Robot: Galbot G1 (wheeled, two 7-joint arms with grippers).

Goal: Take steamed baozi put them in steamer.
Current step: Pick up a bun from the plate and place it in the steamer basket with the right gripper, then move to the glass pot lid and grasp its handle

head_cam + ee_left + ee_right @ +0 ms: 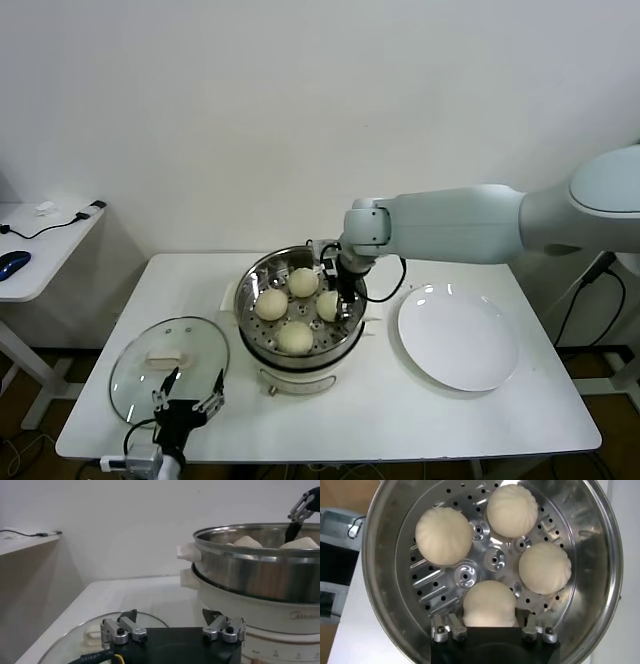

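Observation:
The steamer (pixel 248 300) stands mid-table, a steel pot on a cream-white base. Four cream-white baozi lie on its perforated tray (pixel 492 560): one at the back (pixel 304 282), one at the left (pixel 271 304), one at the front (pixel 295 337) and one at the right (pixel 328 305). My right gripper (pixel 345 295) reaches into the pot. Its fingers stand open on either side of the right baozi (pixel 489 604), which rests on the tray. My left gripper (pixel 188 392) is open and empty, low at the table's front left, over the glass lid (pixel 150 365).
A flat white plate (pixel 458 337) lies to the right of the steamer. The glass lid (pixel 75 640) lies at the front left, next to the pot (pixel 255 575). A side table (pixel 40 250) with cables stands at the far left.

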